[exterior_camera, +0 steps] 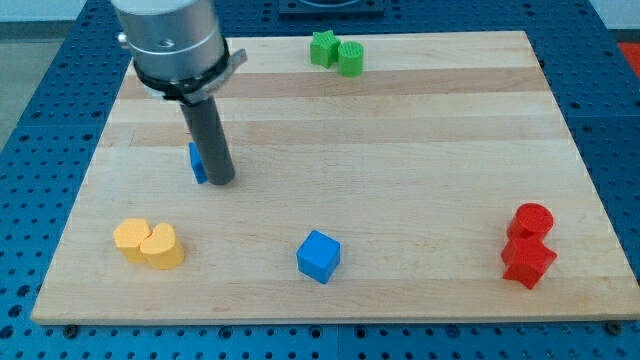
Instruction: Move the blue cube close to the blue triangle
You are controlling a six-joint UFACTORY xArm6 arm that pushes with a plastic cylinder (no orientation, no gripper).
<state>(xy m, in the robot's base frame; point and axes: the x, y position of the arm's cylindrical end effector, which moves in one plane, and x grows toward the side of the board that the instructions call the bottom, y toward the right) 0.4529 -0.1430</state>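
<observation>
Near the view's bottom centre, the small blue plastic cube (319, 256) sits flat on the pale, grain-striped wooden table (400, 170), turned so one corner points toward the view's bottom; its sides look equal, so no long axis can be made out. At the view's left, the dark straight rod hangs from a silver cylindrical mount; my tip (222, 182) rests on the wood just at the right of the blue triangle block (198, 162), which is mostly hidden behind the rod, so its shape and heading cannot be judged, nor whether the two touch. The end effector is this bare rod alone; it has no jaws and holds nothing. The blue cube lies well apart from both tip and triangle, down and to the view's right. A yellow hexagonal block (130, 238) and a yellow heart-shaped block (162, 247) touch at lower left; a green star block (323, 48) and green cylinder (350, 58) touch at the top; a red cylinder (531, 220) stands against a red star block (527, 261) at lower right.
</observation>
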